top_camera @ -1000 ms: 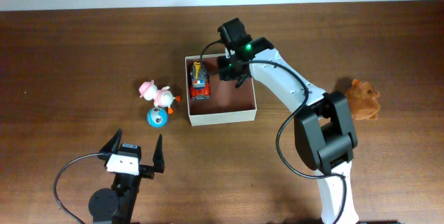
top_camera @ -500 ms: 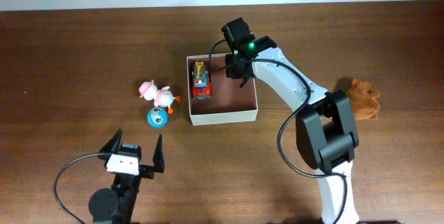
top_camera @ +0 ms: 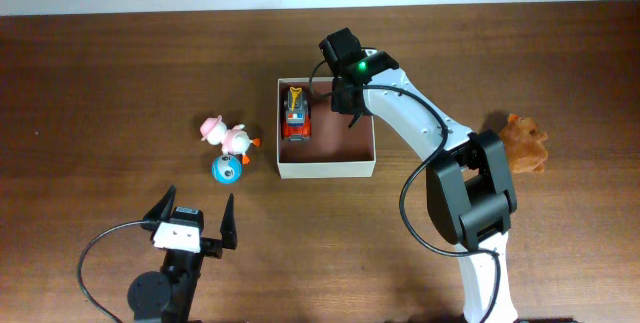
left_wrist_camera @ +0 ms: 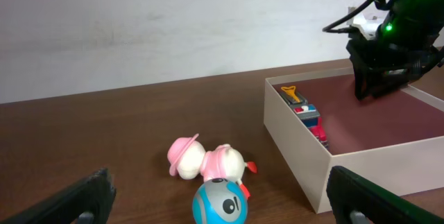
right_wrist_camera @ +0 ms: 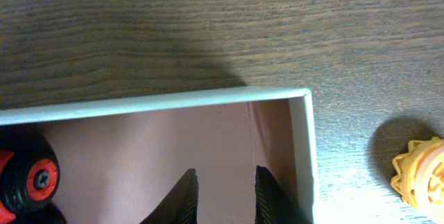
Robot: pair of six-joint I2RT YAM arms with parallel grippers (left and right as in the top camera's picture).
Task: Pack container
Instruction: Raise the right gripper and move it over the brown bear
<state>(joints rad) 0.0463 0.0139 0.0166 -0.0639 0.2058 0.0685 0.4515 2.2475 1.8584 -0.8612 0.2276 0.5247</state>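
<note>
The container (top_camera: 340, 168), a shallow cream box with a pink-brown floor, stands mid-table and holds a red-and-yellow toy car (top_camera: 295, 113) along its left wall. My right gripper (top_camera: 346, 103) reaches down inside the box near its far right corner. In the right wrist view its fingers (right_wrist_camera: 186, 197) stand slightly apart over the bare floor, close to the box wall (right_wrist_camera: 302, 148), holding nothing. My left gripper (top_camera: 197, 221) rests open near the front edge. Its fingers (left_wrist_camera: 90, 195) frame a blue-and-grey ball toy (left_wrist_camera: 219, 203) and a pink-and-white duck (left_wrist_camera: 207, 161) lying left of the box.
A brown plush toy (top_camera: 525, 145) lies at the right beside the right arm's elbow. A yellow toothed wheel-like toy (right_wrist_camera: 422, 172) sits on the wood just outside the box corner. The car's red-and-black wheel (right_wrist_camera: 31, 175) shows at the right wrist view's left edge.
The container has slid a little to the right with the car in it, and my right gripper moved right with it. The left arm has not moved.
</note>
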